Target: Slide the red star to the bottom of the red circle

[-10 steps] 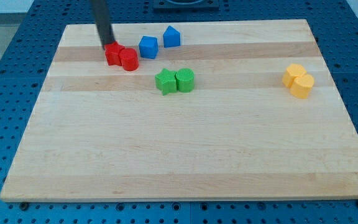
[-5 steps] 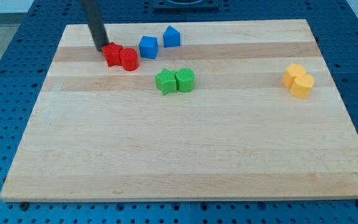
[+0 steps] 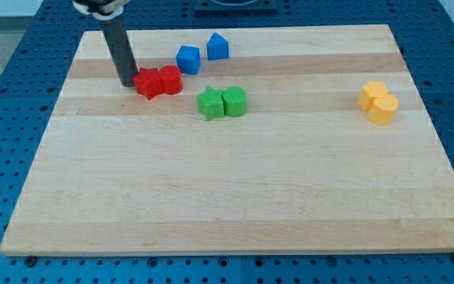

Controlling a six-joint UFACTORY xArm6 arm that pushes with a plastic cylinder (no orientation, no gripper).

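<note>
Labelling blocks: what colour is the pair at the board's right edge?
Yellow: both yellow blocks, touching each other, clear in the camera view.

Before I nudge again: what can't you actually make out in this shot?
- Whether my tip touches the red star: camera view, too close to tell.
- Any gap between red star and red circle: same colour merges them.
- The arm above the rod: cut off by the view's top edge.
</note>
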